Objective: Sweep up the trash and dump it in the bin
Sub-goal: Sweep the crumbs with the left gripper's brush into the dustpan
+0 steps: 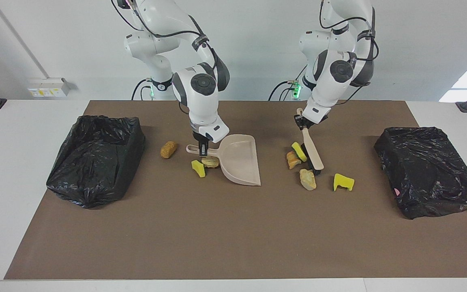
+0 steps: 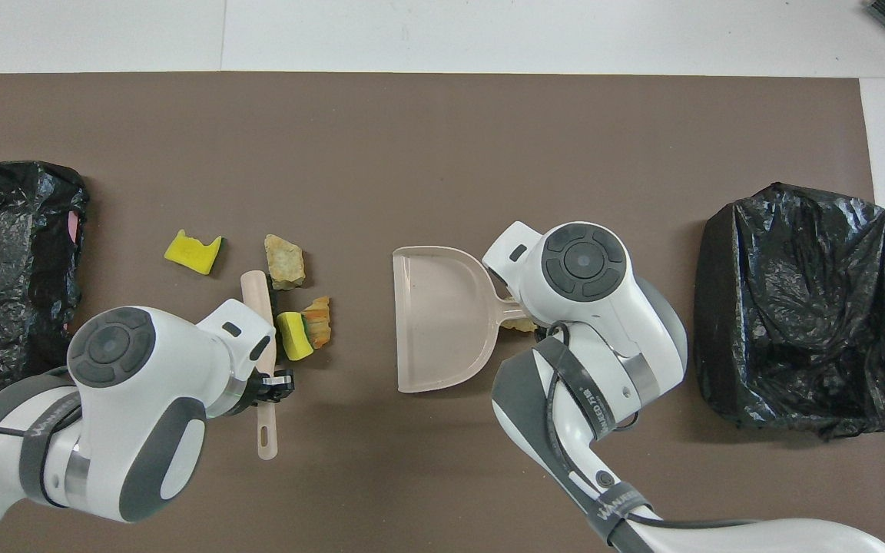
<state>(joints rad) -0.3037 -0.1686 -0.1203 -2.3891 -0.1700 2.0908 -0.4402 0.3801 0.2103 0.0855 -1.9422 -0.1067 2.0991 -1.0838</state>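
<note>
My left gripper (image 1: 300, 121) is shut on the handle of a beige brush (image 1: 311, 149), whose bristles rest on the mat. A yellow sponge chunk (image 1: 298, 151) and an orange-brown lump (image 1: 292, 159) lie against the bristles. A tan lump (image 1: 307, 179) and another yellow chunk (image 1: 343, 182) lie loose, farther from the robots. My right gripper (image 1: 202, 149) is shut on the handle of the beige dustpan (image 1: 239, 160), which lies flat with its mouth toward the brush. A yellow chunk (image 1: 198, 168), a tan lump (image 1: 210, 162) and a brown lump (image 1: 168, 149) lie by the dustpan's handle.
A black-bagged bin (image 1: 95, 158) stands at the right arm's end of the brown mat (image 1: 233, 235). Another bin (image 1: 428, 170) stands at the left arm's end. In the overhead view my right wrist (image 2: 585, 265) covers the trash by the dustpan's handle.
</note>
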